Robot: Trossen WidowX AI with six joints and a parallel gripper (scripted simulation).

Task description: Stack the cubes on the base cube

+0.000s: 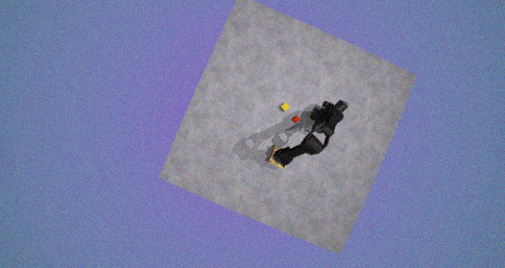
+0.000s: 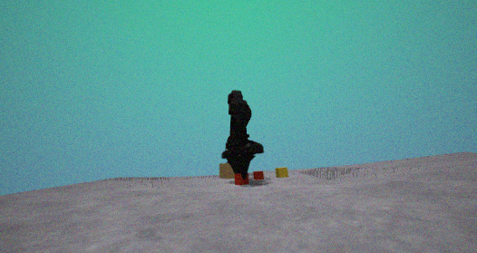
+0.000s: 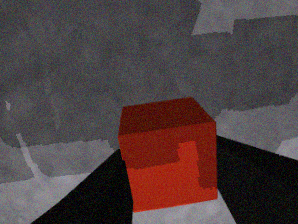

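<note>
One red cube (image 2: pixel 241 180) (image 3: pixel 170 165) is clamped by the partly open gripper (image 1: pixel 328 118) (image 2: pixel 242 177) (image 3: pixel 166 152); beyond it (uncapped) stands a yellow cube (image 1: pixel 284 107) (image 2: pixel 281 172).

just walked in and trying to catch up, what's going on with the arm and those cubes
A black robot arm has its fingers closed on the sides of one red cube, low near the ground. A second red cube and a yellow cube sit apart from it. Neither has anything on top, so no stack is built on them.
</note>
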